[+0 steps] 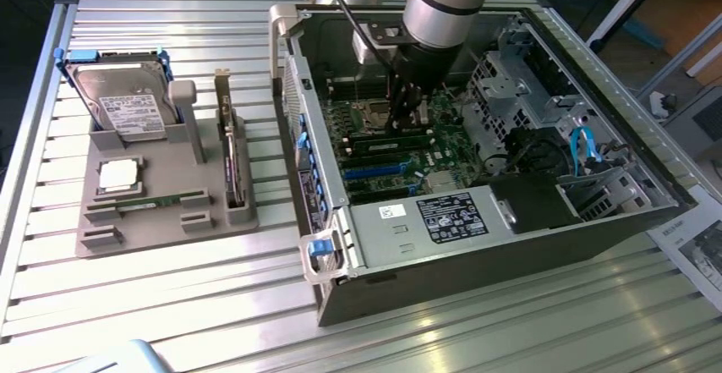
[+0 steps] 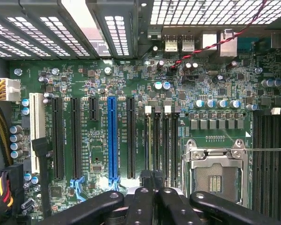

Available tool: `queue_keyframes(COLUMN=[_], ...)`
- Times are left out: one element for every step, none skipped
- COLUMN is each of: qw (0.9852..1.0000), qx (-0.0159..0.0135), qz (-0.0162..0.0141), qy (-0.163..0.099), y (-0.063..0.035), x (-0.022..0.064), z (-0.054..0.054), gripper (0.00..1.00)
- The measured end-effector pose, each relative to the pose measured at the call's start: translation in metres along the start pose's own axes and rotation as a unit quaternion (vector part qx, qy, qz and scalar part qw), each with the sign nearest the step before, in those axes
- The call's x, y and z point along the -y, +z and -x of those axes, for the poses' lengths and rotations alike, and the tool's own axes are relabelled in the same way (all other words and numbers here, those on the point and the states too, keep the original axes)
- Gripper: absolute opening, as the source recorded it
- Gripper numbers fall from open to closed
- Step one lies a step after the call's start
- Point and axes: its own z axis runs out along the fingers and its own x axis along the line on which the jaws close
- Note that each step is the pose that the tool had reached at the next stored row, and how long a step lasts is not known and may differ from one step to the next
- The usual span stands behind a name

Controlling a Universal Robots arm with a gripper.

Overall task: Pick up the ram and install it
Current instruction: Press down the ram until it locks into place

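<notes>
My gripper (image 1: 402,117) reaches down into the open computer case (image 1: 474,246), right over the memory slots (image 2: 161,140) of the green motherboard (image 2: 98,93). In the wrist view its black fingertips (image 2: 145,180) are pressed close together at the near end of the slots. The ram (image 2: 148,140) shows edge-on as a thin pale strip running from the fingertips along one slot, ending at a white latch. I cannot tell how deep it sits. A second, alike ram (image 1: 147,205) lies in the grey holder (image 1: 169,221) outside the case.
The empty processor socket (image 2: 215,173) lies beside the slots, with a blue expansion slot (image 2: 113,136) on their other side. The holder also carries a hard drive (image 1: 124,102), a silver processor chip (image 1: 118,176) and an upright expansion card (image 1: 232,161). Drive cages and cables crowd the case's right side.
</notes>
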Motion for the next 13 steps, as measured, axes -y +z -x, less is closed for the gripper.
queue_keyframes(qw=[1.0,1.0,1.0,1.0,1.0,1.0,1.0,1.0,1.0,1.0,1.0,1.0,1.0], qx=[0.0,0.0,0.0,0.0,0.0,-0.0001,0.0,0.0,-0.0001,-0.0003,-0.0004,-0.0005,-0.0007], qz=[0.0,0.0,0.0,0.0,0.0,0.0001,0.0,0.0001,0.0002,0.0004,0.0006,0.0007,0.0009], qy=[0.0,0.0,0.0,0.0,0.0,0.0,0.0,0.0,0.0,0.0,0.0,0.0,0.0], y=[0.0,0.0,0.0,0.0,0.0,0.0,0.0003,0.0006,0.0007,0.0008,0.0009,0.0011,0.0012], x=[0.0,0.0,0.0,0.0,-0.0011,-0.0037,-0.0126,-0.0221,-0.0268,-0.0323,-0.0381,-0.044,-0.0463], z=[0.0,0.0,0.0,0.0,0.0,0.0,0.0,0.0,0.0,0.0,0.0,0.0,0.0], gripper=[0.1,0.1,0.1,0.1,0.1,0.1,0.1,0.1,0.1,0.1,0.1,0.1,0.1])
